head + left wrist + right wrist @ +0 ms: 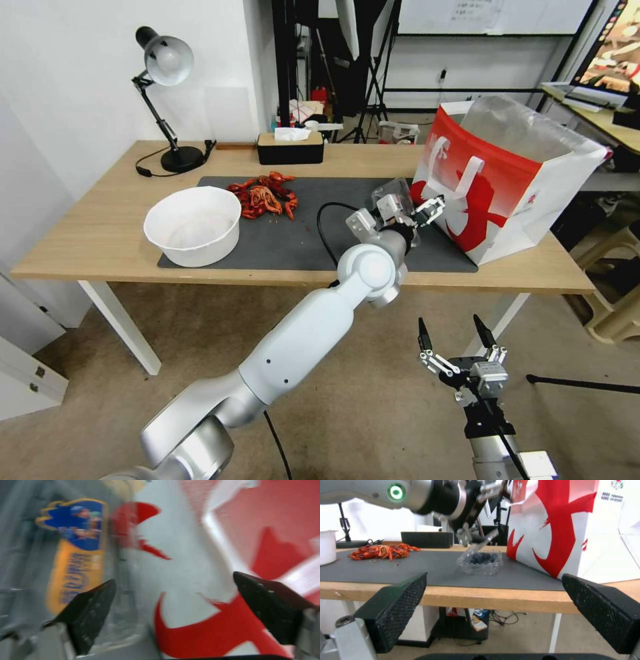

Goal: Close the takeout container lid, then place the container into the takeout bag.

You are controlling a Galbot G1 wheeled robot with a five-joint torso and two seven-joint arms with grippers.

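Note:
The takeout container (480, 562) sits on the grey mat (420, 567), a small clear clamshell with dark blue berries in its lower half. Its lid (485, 540) stands tilted up. In the left wrist view the lid (76, 555) is close up and carries a blue-and-orange sticker. My left gripper (419, 208) hangs open right over the container (392, 195), one finger (90, 615) against the lid's edge. The takeout bag (513, 180), red and white with a foil lining, stands open just right of the container. Below the table's front edge my right gripper (450, 327) is held open.
A large white bowl (193, 225) sits at the mat's left, with red crayfish (267, 195) to the right of it. A black tissue box (291, 148) and a desk lamp (167, 107) stand at the back of the table (87, 233). Bare mat lies between the crayfish and the container.

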